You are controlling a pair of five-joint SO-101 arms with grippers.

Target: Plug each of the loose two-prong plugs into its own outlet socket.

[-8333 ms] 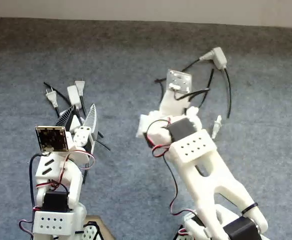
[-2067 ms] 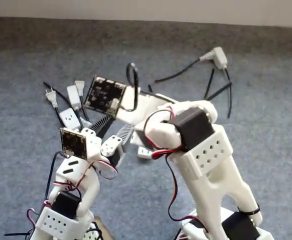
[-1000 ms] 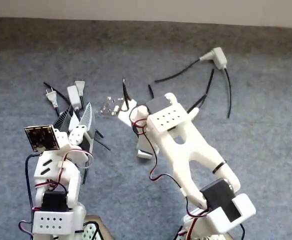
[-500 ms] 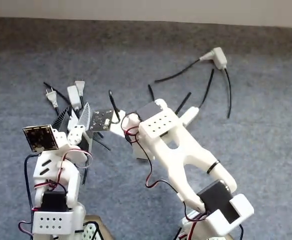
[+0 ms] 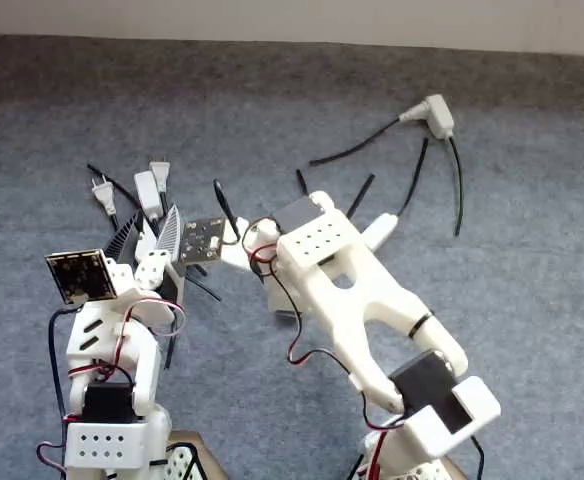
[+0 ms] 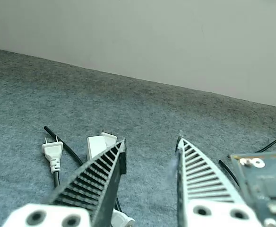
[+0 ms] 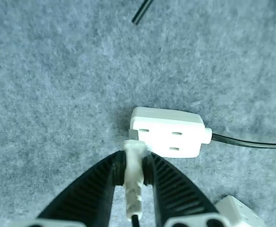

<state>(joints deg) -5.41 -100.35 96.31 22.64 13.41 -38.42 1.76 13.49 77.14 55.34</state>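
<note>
My right gripper point(image 7: 134, 163) is shut on a white two-prong plug point(image 7: 133, 189), whose prong end touches the edge of a white outlet socket block point(image 7: 168, 132) lying on the carpet. In the high view the right arm point(image 5: 322, 250) stretches over the middle and covers that socket. My left gripper point(image 5: 160, 212) stands open and holds nothing, just above a cluster of loose plugs. A two-prong plug point(image 6: 52, 151) on a black cord and a white plug body point(image 6: 99, 144) lie beyond the left gripper point(image 6: 150, 144). Another two-prong plug point(image 5: 102, 190) lies at far left.
A white angled plug point(image 5: 434, 115) with black cords lies at the back right. A second white block point(image 7: 235, 210) sits near the socket. The right arm's camera board point(image 5: 204, 240) hangs close to the left gripper. Grey carpet point(image 5: 532, 270) covers the table.
The right arm has swung left and lowered with the plug, ending close to the left gripper. The left arm has kept still and open.
</note>
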